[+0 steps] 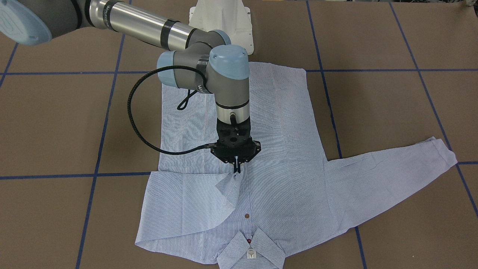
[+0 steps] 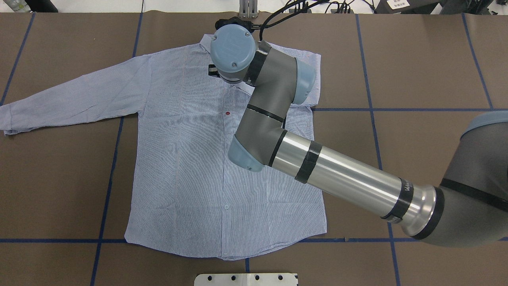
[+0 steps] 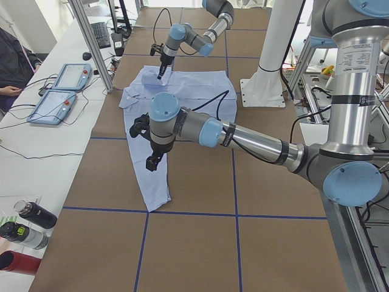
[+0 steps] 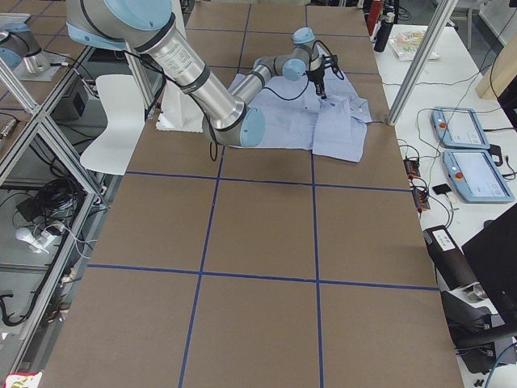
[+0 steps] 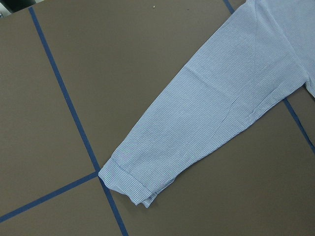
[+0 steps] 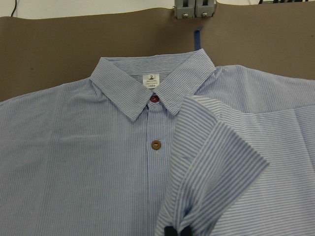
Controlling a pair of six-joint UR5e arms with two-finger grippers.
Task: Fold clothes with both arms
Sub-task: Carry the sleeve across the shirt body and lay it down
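Observation:
The light blue striped shirt [image 1: 283, 179] lies flat and face up, collar [image 1: 251, 250] away from the robot. One sleeve [image 1: 194, 201] is folded across the chest, and my right gripper [image 1: 237, 170] is shut on its cuff and holds it slightly raised. The right wrist view shows the dark fingertips [image 6: 170, 231] pinching that cuff below the collar label [image 6: 152, 80] and the dark red buttons. The other sleeve [image 2: 71, 99] stretches out straight; its cuff [image 5: 128, 184] lies on the table. My left gripper [image 3: 152, 163] hovers high over that sleeve; I cannot tell whether it is open.
Brown table cover with blue tape lines [image 1: 101, 142]. The white pedestal base [image 2: 246, 279] stands at the robot's edge. Beside the table lie two control tablets [image 3: 61, 91] and bottles [image 3: 30, 222], and a person [image 3: 12, 61] sits there. Metal frame posts [image 3: 91, 42] rise along that side.

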